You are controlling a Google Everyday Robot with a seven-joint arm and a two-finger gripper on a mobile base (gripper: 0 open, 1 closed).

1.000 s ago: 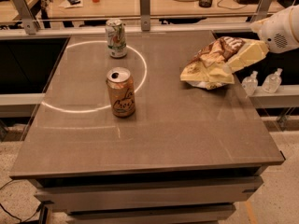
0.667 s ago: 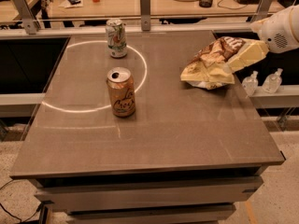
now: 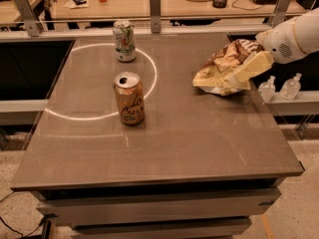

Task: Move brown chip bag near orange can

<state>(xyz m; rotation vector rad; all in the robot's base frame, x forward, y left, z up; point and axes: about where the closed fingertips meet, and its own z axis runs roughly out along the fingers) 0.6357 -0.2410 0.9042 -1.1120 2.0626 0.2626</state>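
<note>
The brown chip bag (image 3: 223, 63) is at the right side of the table, crinkled, with a dark brown top and a pale yellow lower part. My gripper (image 3: 240, 69) reaches in from the right on a white arm (image 3: 294, 36) and is open at the bag, with one pale finger (image 3: 250, 67) lying across its front. The bag rests on the table. The orange can (image 3: 130, 98) stands upright at the middle left of the table, well to the left of the bag.
A white and green can (image 3: 124, 40) stands upright at the back of the grey table (image 3: 189, 138). A bright ring of light lies on the table around the two cans. Two small clear bottles (image 3: 279, 87) stand on a ledge beyond the right edge. A desk with clutter runs behind.
</note>
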